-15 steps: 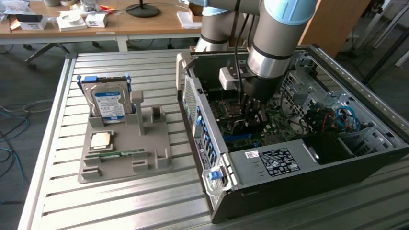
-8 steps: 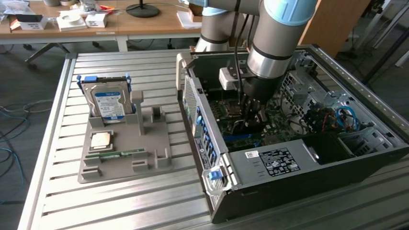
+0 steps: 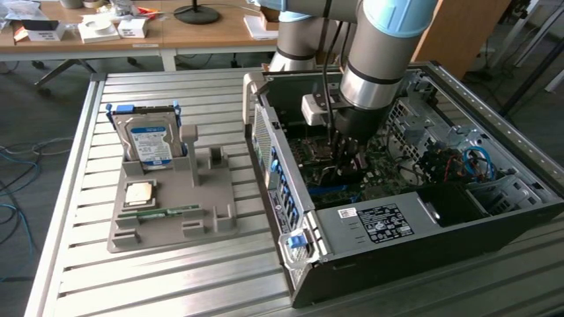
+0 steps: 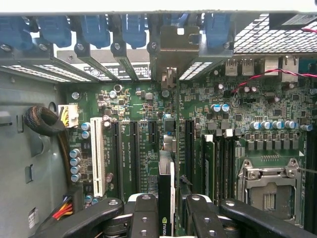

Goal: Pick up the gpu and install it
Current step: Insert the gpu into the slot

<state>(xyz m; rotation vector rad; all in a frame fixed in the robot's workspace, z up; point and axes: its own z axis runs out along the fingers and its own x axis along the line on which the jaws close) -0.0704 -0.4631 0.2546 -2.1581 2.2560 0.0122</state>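
Wrist view: pincer (image 4: 171, 214) clamps the gpu (image 4: 166, 179) edge-on above the motherboard (image 4: 141, 111); exterior view adds the arm (image 3: 381, 63) standing over it.

My claw (image 4: 171, 212) and gpu (image 4: 166, 186) sit inside the open case (image 3: 370, 228); walls hem them, cables (image 3: 476, 162) crowd the exterior view's right.

This is a robotics lab or workshop. A slatted metal bench (image 3: 176, 277) carries an open computer case (image 3: 370, 264) and a grey parts holder (image 3: 176, 205) with a hard drive (image 3: 150, 142), and a robot arm (image 3: 379, 59) reaches into the case. At the upper left stand wooden desks (image 3: 203, 36) with small boxes (image 3: 97, 30). Loose cables (image 3: 18, 155) lie on the floor at the left edge.
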